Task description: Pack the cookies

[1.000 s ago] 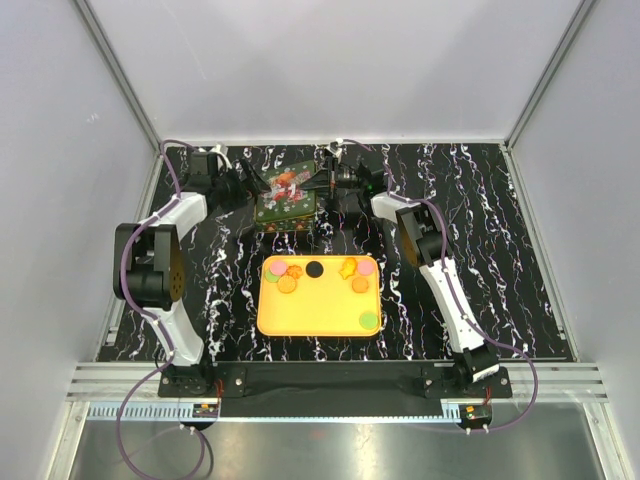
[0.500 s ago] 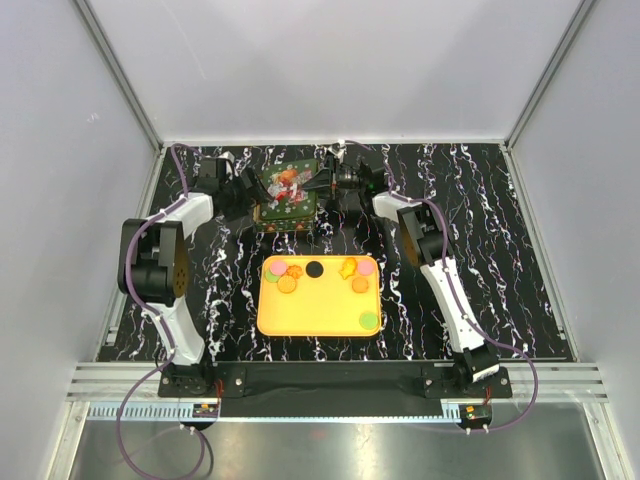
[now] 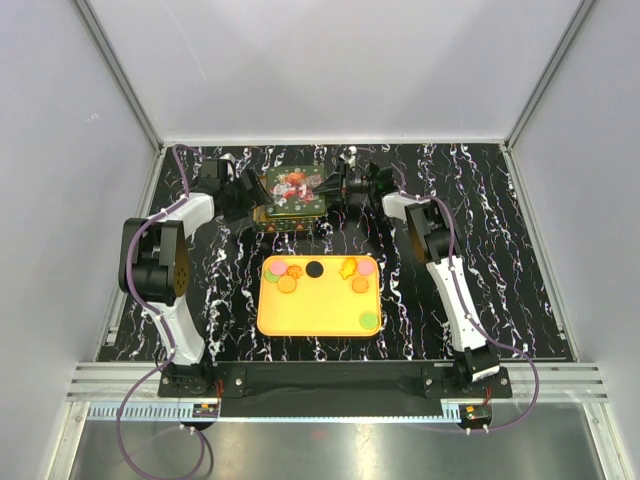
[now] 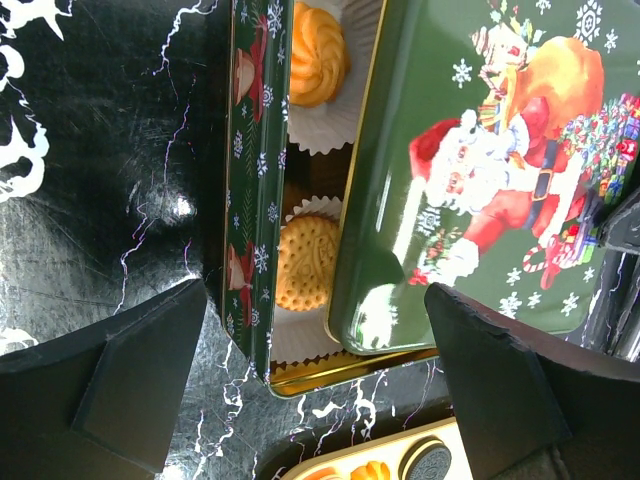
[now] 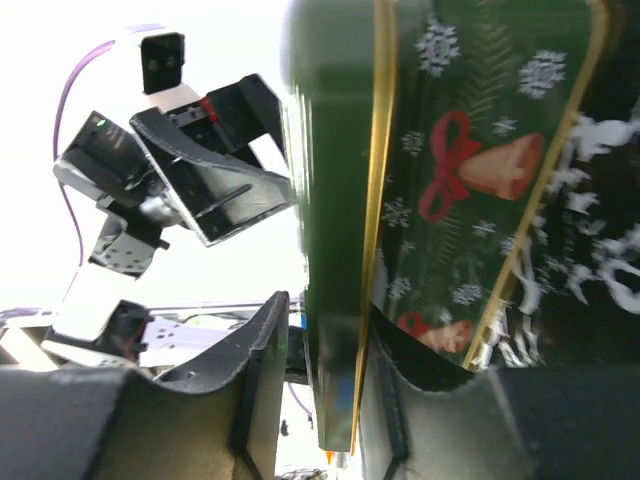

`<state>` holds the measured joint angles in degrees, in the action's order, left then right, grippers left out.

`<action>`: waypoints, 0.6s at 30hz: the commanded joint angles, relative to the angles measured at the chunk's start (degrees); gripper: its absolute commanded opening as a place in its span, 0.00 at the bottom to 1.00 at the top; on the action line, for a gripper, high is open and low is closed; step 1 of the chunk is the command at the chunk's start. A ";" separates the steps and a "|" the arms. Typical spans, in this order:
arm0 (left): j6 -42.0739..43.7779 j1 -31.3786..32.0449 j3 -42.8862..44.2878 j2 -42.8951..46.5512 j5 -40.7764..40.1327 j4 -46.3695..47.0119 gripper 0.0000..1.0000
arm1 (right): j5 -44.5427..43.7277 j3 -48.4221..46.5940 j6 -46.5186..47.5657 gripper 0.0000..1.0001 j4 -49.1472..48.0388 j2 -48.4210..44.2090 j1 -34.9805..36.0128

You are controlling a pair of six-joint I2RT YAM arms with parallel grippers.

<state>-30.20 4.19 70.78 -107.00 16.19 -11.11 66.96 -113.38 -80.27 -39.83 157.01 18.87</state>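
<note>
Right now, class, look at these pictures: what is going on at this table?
A green Christmas tin stands at the far side of the table. Its Santa lid lies askew, showing biscuits in paper cups. The lid's rim sits between the right gripper's fingers; whether it is clamped is unclear. The left gripper hangs wide open at the opposite end. The loose cookies lie on the yellow tray, unpacked.

The cookies (image 3: pixel 287 284) lie flat on the yellow tray (image 3: pixel 310 318), most of them along its far edge. Pink, green and orange pieces crowd the far left corner. Next come a black disc (image 3: pixel 314 268), a yellow star, and pink and orange discs. A green disc (image 3: pixel 368 320) lies alone at the near right.
</note>
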 commanded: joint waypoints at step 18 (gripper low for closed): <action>0.40 0.12 2.52 -0.40 -0.10 2.85 0.98 | -5.70 -6.67 33.77 0.28 42.03 -7.95 0.81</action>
<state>-30.22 4.19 71.26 -107.02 16.23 -10.85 63.94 -117.95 -53.43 -5.87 151.85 18.87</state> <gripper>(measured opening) 0.983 0.315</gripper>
